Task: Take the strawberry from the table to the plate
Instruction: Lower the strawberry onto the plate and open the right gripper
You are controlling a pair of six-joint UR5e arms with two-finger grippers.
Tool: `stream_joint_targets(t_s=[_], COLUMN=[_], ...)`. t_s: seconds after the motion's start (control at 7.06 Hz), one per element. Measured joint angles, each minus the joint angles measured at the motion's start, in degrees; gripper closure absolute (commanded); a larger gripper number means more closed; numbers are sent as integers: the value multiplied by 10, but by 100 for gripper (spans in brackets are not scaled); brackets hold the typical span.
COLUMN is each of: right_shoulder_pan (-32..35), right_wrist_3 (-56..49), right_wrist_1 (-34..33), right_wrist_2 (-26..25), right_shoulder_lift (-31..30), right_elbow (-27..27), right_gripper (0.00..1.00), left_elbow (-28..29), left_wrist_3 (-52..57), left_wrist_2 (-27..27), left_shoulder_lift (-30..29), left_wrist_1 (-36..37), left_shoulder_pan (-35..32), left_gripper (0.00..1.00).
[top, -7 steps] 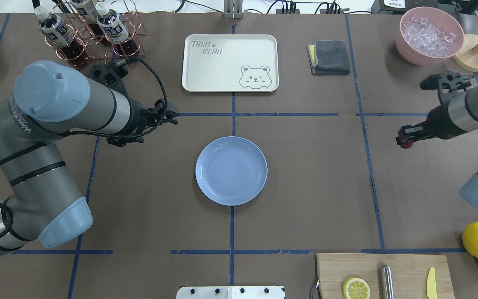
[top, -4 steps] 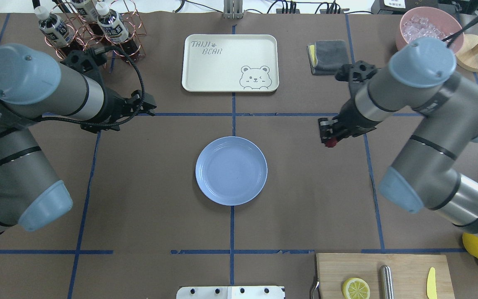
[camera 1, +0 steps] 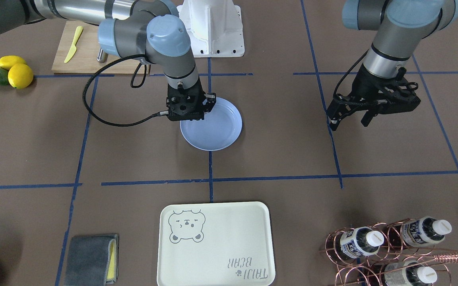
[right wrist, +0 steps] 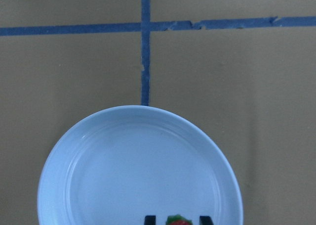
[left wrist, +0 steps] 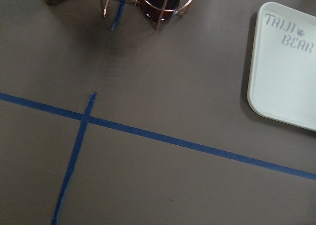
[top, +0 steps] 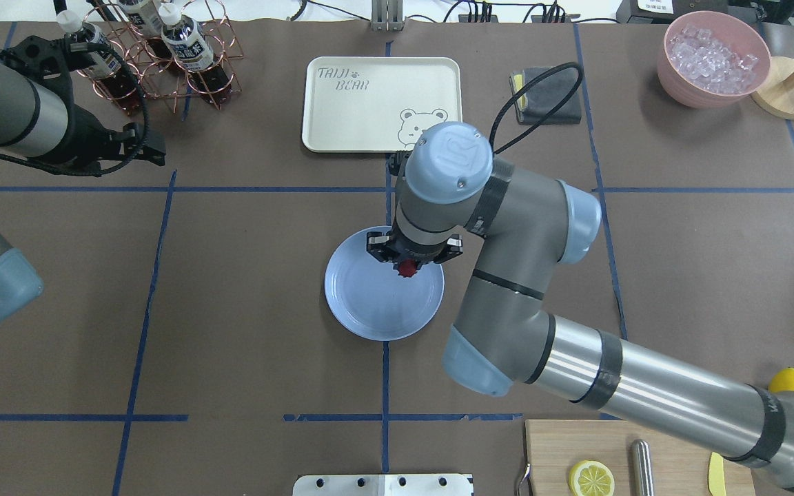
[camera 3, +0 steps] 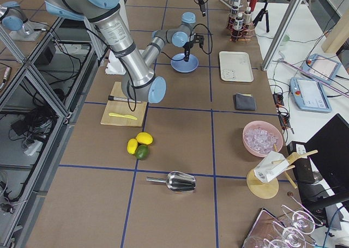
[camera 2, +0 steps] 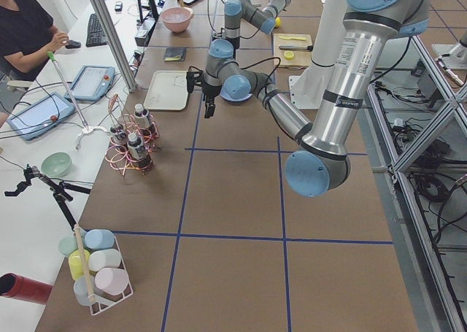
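Step in hand, by the look of it: setting down on the plate. Pinched between the fingers (right wrist: pixel 149 220) of the right end effector (top: pixel 408 264): the tiny dark-red strawberry (top: pixel 407 269) with its green top. Held over the round, glossy, light-blue plate (top: pixel 369 303), well inside the rim, a little right of centre in the top view. Not touching the plate yet, still clear above it.

To do this well: shift a little toward the plate's centre first, to guard against a roll over the rim onto the brown-paper desk (top: pixel 245 310) with its blue tape lines. Lower straight down with the wrist vertical. Release only when close to the surface. Spread the fingers slowly and evenly, then lift straight up to avoid dragging the berry along.

Left end effector (camera 1: pixel 349 122): well apart from the plate, nearer the copper wire bottle rack (camera 1: pixel 344 254), fingers spread, holding nothing.
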Motion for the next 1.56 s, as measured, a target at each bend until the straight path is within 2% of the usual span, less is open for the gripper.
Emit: stream_joint_targets(t_s=[0.42,1.13,1.42,1.56], right_shoulder_pan=[-26,-27,-28,-28], right_wrist_3=[6,5,5,5], right_wrist_1=[33,42,42,44], right_wrist_2=[-25,-45,-45,-45], right_shoulder_lift=[33,38,38,37], right_elbow=[-65,-87,-91,-92], right_gripper=[100,100,74,65], left_elbow=[2,2,2,2], left_wrist_3=[50,53,53,53], left_wrist_2=[-2,-2,-3,-3], left_shoulder_lift=[16,17,16,16], left_wrist_1=[1,0,0,0], left_shoulder_pan=[-22,-25,-25,-26], left_gripper=[0,0,0,0])
